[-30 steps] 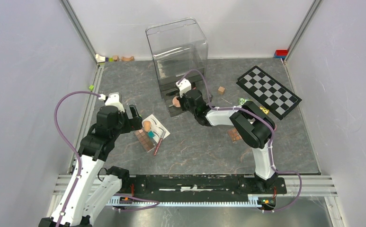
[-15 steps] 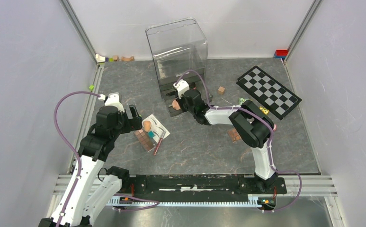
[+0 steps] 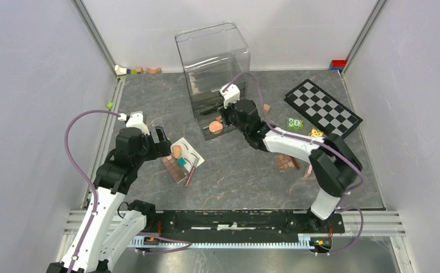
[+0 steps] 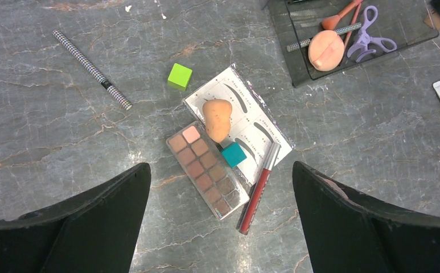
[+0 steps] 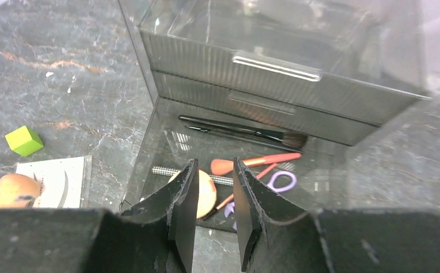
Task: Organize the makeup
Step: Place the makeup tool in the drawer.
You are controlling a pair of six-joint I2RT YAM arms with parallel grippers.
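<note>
My right tool (image 5: 213, 170) has just let go and drawn back, jaws narrowly apart on nothing, leaving the round compact (image 4: 327, 50) in the drawer tray (image 4: 402, 20) toward the worktop's far edge, while my left tool (image 4: 220, 166) hangs wide over the palette (image 4: 207, 169); no writing is legible.

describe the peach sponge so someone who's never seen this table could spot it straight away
Start at the clear drawer organizer at the back of the table; in front of it and to the left lies a white eyebrow card. The peach sponge rests on that card beside a teal cube. It is pear-shaped, unlike the round puff in the open drawer.
</note>
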